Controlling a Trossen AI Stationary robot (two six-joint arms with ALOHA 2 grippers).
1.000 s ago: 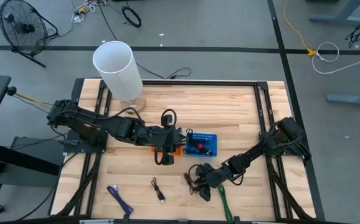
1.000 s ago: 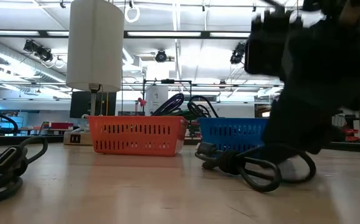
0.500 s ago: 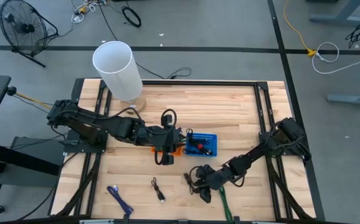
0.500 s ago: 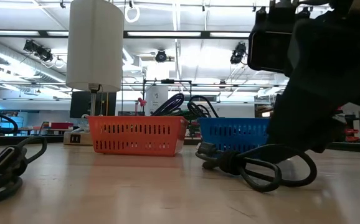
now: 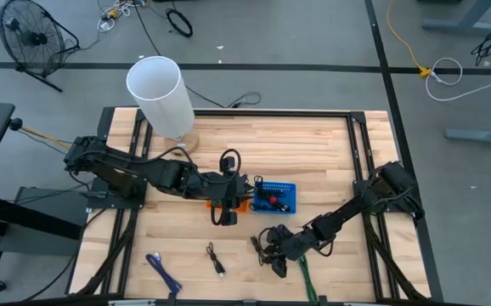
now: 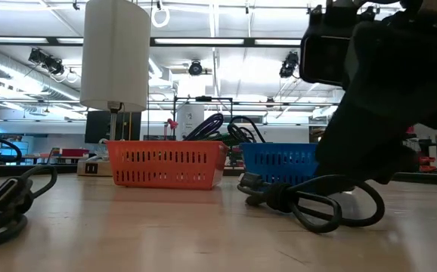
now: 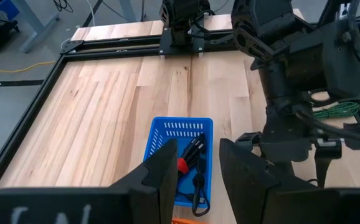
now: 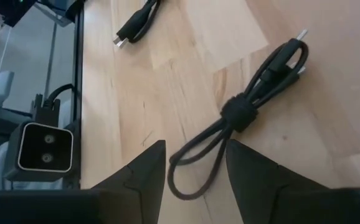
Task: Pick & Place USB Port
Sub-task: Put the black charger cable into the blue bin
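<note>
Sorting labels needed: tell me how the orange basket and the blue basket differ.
The orange basket looks wider in the low view than the blue basket. From above, the left gripper hangs over the orange basket, hiding most of it, while the blue basket lies in plain sight. The blue one holds dark cables and something red. Both are slotted plastic, side by side mid-table.

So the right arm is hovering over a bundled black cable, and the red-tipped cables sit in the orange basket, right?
Not quite: the red-tipped cables sit in the blue basket, as the left wrist view shows. The right gripper does hover over the bundled black cable.
</note>
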